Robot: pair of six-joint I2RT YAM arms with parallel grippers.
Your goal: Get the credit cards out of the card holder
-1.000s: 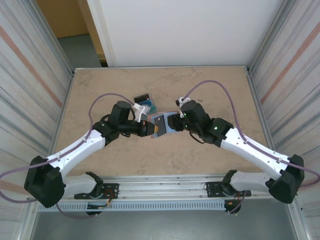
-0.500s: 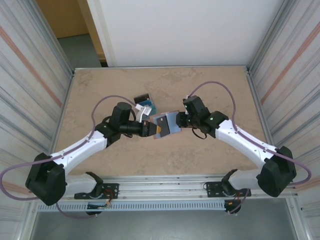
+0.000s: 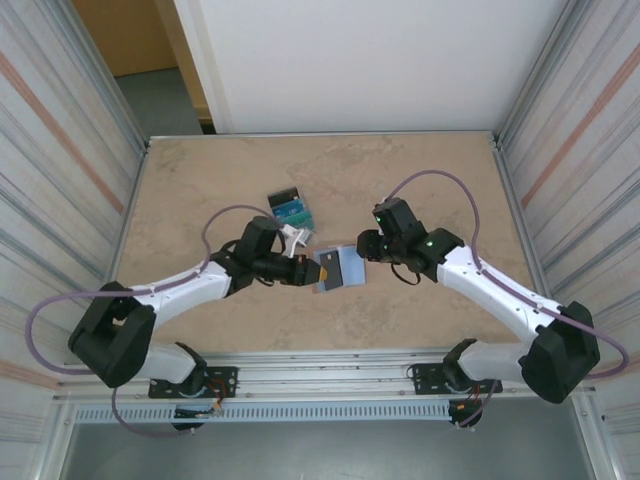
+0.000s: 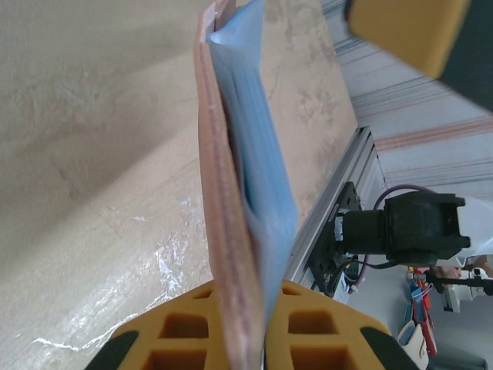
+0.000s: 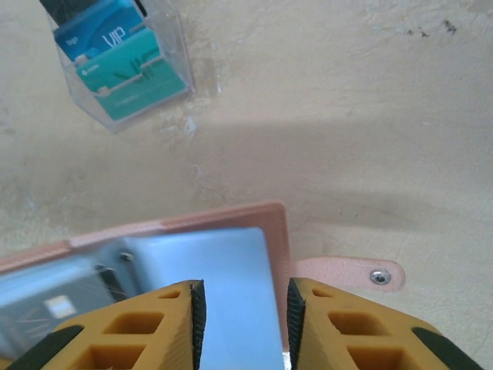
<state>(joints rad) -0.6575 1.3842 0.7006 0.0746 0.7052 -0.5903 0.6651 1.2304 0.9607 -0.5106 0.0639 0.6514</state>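
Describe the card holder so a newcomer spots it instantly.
On the tan table, look mid-surface between the two arms, at the tip of the left gripper. The card holder is the flat wallet clamped there. It alone is salmon-pink with blue-grey lining and a snap tab; the clear box farther back holds blue and teal cards.

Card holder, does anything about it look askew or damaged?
No damage shows. The card holder is open, pinched at one edge by the left gripper, snap tab sticking out loose; the right gripper stands open over it.

Salmon-pink card holder (image 5: 231, 215), blue-grey lining (image 5: 231, 270)
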